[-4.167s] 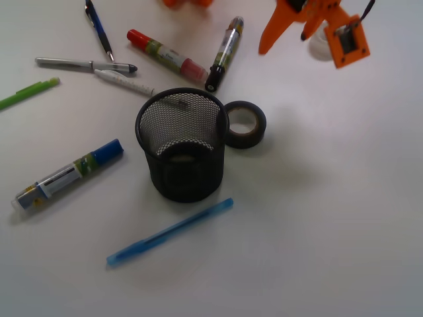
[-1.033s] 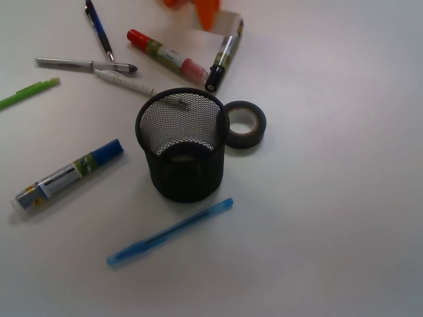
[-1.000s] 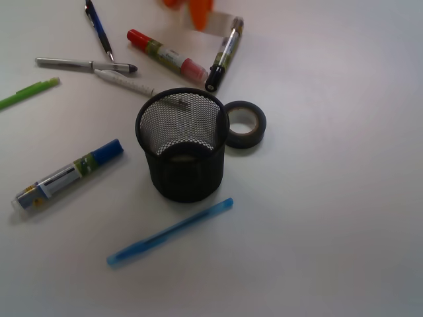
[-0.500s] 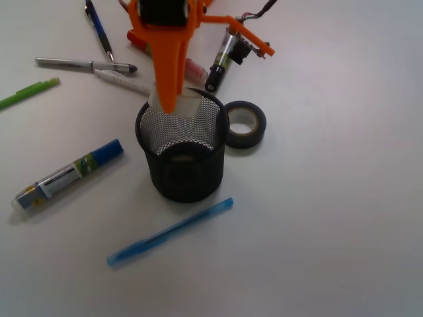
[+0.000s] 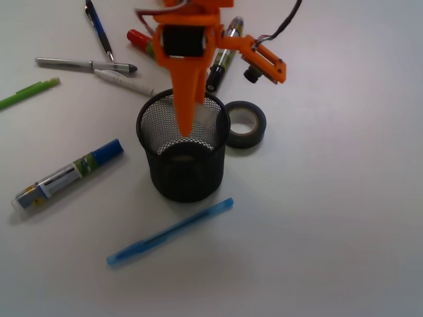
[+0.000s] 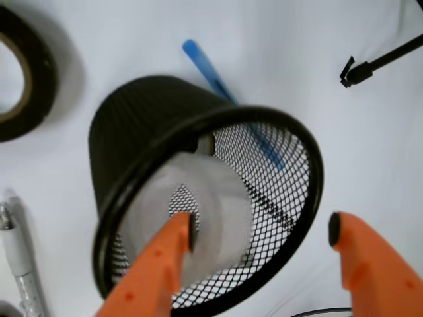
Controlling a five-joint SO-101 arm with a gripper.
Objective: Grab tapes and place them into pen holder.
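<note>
The black mesh pen holder (image 5: 185, 179) stands mid-table. My orange gripper (image 5: 188, 129) hangs over its mouth, pointing down into it. In the wrist view my gripper (image 6: 261, 231) is open: one fingertip lies over the holder's opening, the other outside the rim (image 6: 318, 178). A whitish translucent tape (image 6: 215, 208), blurred, sits loose inside the holder, free of both pads; from the front the tape (image 5: 207, 119) shows pale through the mesh. A dark grey tape (image 5: 246, 124) with a tan core lies flat against the holder's right side and also shows in the wrist view (image 6: 18, 86).
A blue pen (image 5: 170, 231) lies in front of the holder. A blue-capped marker (image 5: 69, 174) is at the left. Red marker (image 5: 165, 54), black marker (image 5: 225, 54), several pens (image 5: 86, 65) and a green pen (image 5: 26, 92) lie behind and to the left.
My gripper came down from the far edge to over the holder carrying the whitish tape, then opened; the tape now sits loose inside the holder.
</note>
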